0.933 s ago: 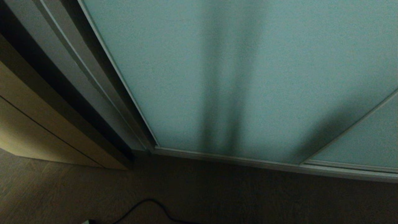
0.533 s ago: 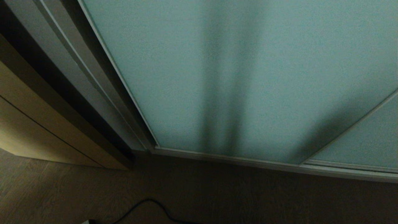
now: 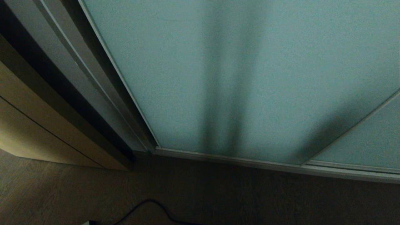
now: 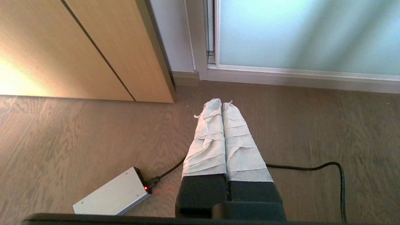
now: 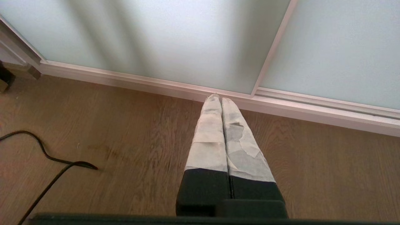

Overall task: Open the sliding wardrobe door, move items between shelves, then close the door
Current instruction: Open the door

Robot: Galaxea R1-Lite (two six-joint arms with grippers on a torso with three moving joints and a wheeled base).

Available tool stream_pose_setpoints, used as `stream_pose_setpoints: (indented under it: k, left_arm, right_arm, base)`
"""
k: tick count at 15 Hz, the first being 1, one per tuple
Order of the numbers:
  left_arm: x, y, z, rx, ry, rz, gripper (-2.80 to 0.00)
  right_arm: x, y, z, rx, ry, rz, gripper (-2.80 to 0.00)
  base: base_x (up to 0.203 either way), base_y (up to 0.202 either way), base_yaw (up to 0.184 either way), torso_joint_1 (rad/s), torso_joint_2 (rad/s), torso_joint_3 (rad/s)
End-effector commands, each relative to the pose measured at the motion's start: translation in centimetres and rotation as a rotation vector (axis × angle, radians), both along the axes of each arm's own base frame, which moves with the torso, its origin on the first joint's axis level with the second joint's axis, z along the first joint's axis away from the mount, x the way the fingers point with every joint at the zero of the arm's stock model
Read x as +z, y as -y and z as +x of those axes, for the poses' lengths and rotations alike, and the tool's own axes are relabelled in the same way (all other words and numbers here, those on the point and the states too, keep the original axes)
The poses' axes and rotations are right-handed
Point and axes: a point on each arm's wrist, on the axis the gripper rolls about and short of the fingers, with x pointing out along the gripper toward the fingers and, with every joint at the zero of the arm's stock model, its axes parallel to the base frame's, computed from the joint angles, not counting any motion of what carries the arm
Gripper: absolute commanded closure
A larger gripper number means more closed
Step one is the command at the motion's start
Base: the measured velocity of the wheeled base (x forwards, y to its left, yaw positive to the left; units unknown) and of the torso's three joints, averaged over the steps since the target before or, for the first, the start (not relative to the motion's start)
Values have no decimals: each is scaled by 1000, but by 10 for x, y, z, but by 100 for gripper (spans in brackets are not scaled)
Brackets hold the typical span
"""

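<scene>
The sliding wardrobe door (image 3: 250, 72) is a frosted pale blue-green panel with a thin silver frame, and it stands closed across most of the head view. The same door (image 4: 297, 34) shows in the left wrist view, and the door (image 5: 162, 34) in the right wrist view too. A second frosted panel (image 5: 337, 47) overlaps it on the right. My left gripper (image 4: 222, 103) hangs shut over the floor, short of the door's left corner, empty. My right gripper (image 5: 217, 98) is shut and empty, its tips near the bottom rail (image 5: 312, 109). The items and shelves are hidden behind the door.
A beige wooden cabinet front (image 4: 78, 47) stands left of the wardrobe. A silver power box (image 4: 111, 197) with a red light lies on the wood floor (image 4: 78, 140), and a black cable (image 4: 312, 168) runs from it across the floor. The same cable (image 5: 47, 159) shows in the right wrist view.
</scene>
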Motion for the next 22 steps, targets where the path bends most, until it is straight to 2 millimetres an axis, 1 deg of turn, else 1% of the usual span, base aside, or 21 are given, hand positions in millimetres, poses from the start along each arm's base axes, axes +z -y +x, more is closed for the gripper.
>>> stream_pose_setpoints:
  k: [1, 5, 6, 8, 9, 10, 12, 14, 16, 17, 19, 22]
  left_arm:
    - [0, 0, 0, -1, -2, 5, 0]
    - [-1, 0, 0, 21, -12, 10, 0]
    - [3, -1, -1, 23, 7, 10, 0]
    - [22, -1, -5, 27, 60, 9, 0]
    - [43, -1, -10, 33, 110, 7, 0]
    - [70, -1, -15, 47, 166, 4, 0]
    - [122, -2, -13, 94, 241, -8, 0]
    - [166, -4, 4, 155, 321, -27, 0]
    - [207, -5, 32, 224, 436, -63, 0]
    - [222, -6, 46, 246, 490, -78, 0]
    - [249, -6, 77, 277, 586, -103, 0]
    - [278, -7, 112, 279, 682, -129, 0]
  right_arm:
    - [0, 0, 0, 0, 0, 0, 0]
    - [0, 0, 0, 0, 0, 0, 0]
    - [0, 0, 0, 0, 0, 0, 0]
    - [0, 0, 0, 0, 0, 0, 0]
    - [0, 0, 0, 1, 0, 0, 0]
    - [0, 0, 0, 0, 0, 0, 0]
    - [0, 0, 0, 0, 0, 0, 0]
    - [0, 0, 0, 0, 0, 0, 0]
    - [0, 0, 0, 0, 0, 0, 0]
    - [0, 0, 0, 0, 0, 0, 0]
    - [0, 0, 0, 0, 0, 0, 0]
    - [0, 0, 0, 0, 0, 0, 0]
  base:
    - [0, 0, 0, 0, 0, 0]
    - [0, 0, 0, 0, 0, 0]
    - [0, 0, 0, 0, 0, 0]
    - [0, 0, 0, 0, 0, 0]
    - [0, 0, 0, 0, 0, 0]
    - [0, 0, 0, 0, 0, 0]
    - [0, 0, 0, 0, 0, 0]
    - [0, 0, 0, 0, 0, 0]
    - [0, 0, 0, 0, 0, 0]
    - [0, 0, 0, 0, 0, 0]
    - [0, 0, 0, 0, 0, 0]
    - [0, 0, 0, 0, 0, 0]
